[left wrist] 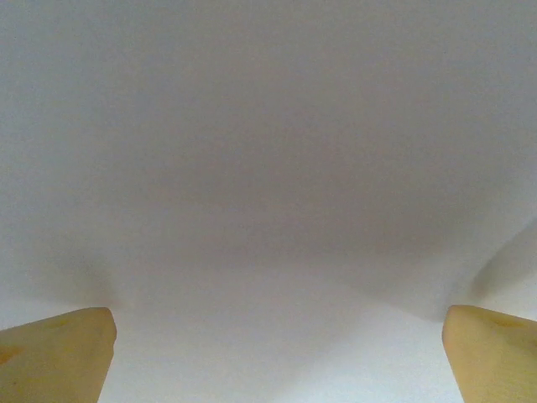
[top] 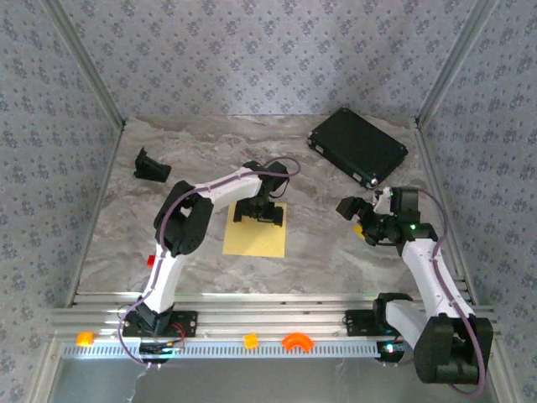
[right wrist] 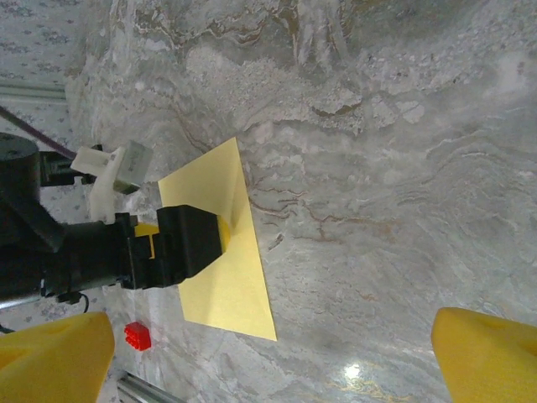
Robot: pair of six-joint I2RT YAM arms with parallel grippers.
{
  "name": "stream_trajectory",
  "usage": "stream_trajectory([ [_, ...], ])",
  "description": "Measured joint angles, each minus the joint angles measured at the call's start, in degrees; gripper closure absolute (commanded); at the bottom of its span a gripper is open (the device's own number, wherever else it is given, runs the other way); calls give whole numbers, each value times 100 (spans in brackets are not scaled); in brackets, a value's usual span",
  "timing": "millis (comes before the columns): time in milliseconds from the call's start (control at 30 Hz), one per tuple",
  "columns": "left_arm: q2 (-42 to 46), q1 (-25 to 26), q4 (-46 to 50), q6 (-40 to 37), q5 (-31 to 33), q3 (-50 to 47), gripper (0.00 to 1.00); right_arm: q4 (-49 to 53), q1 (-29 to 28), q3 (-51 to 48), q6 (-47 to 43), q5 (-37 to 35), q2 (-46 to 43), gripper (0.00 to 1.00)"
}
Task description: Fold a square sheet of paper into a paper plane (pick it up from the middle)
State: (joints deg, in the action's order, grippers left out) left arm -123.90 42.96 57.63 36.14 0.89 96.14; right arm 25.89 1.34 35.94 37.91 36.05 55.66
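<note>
The square sheet of paper (top: 256,239) lies flat on the marble table, pale yellow. My left gripper (top: 258,217) is down over the sheet's far half, open, its fingers spread across the paper. In the left wrist view the sheet (left wrist: 268,168) is a pale blur right under the camera, between two yellow fingertips (left wrist: 59,353) at the bottom corners. My right gripper (top: 357,217) hovers to the right of the sheet, open and holding nothing. The right wrist view has the sheet (right wrist: 231,285), with the left gripper (right wrist: 214,239) on it and the paper lying flat beside the pad.
A black rectangular case (top: 358,145) lies at the back right. A small black holder (top: 151,165) stands at the back left. A red block (top: 151,259) sits by the left arm. Orange pieces (top: 295,341) rest on the front rail.
</note>
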Motion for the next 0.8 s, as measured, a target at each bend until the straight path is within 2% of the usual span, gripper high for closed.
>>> stream_trajectory([
  [800, 120, -70, -173, -35, -122, -367, 2, -382, -450, -2, 131, -26, 225, 1],
])
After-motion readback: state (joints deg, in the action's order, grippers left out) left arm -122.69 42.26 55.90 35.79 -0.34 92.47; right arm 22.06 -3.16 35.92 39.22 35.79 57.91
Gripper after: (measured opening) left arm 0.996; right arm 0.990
